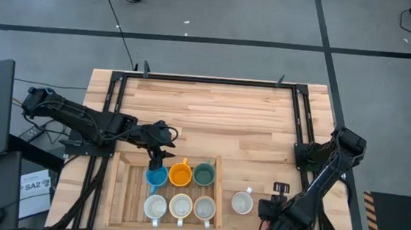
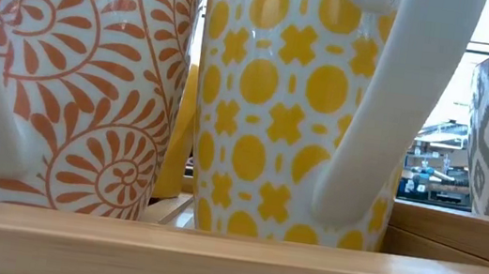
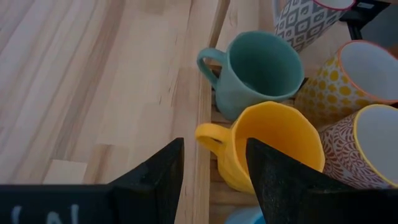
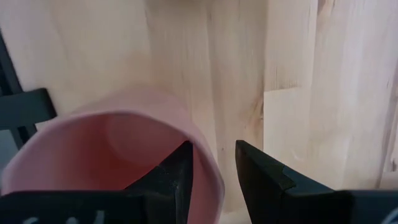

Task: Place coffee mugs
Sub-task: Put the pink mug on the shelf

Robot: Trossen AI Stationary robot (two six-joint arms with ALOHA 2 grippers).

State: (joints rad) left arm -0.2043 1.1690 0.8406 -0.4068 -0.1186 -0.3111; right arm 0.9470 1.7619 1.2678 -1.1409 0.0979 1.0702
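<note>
From above, a wooden tray (image 1: 115,189) on the tabletop (image 1: 227,117) holds six mugs: blue mug (image 1: 156,176), orange mug (image 1: 180,175) and green mug (image 1: 203,175) in the far row, three pale mugs (image 1: 180,207) in the near row. A white mug (image 1: 242,202) stands alone just right of the tray. The left gripper (image 1: 157,161) hovers at the blue mug; the right gripper (image 1: 276,225) sits near the front right edge.

At table height, an orange-patterned mug (image 2: 72,77) and a yellow-patterned mug (image 2: 296,106) stand side by side.

The left wrist shows jaws spread, empty, near the orange mug's handle.

The right wrist shows jaws open around the pink mug's rim.
</note>
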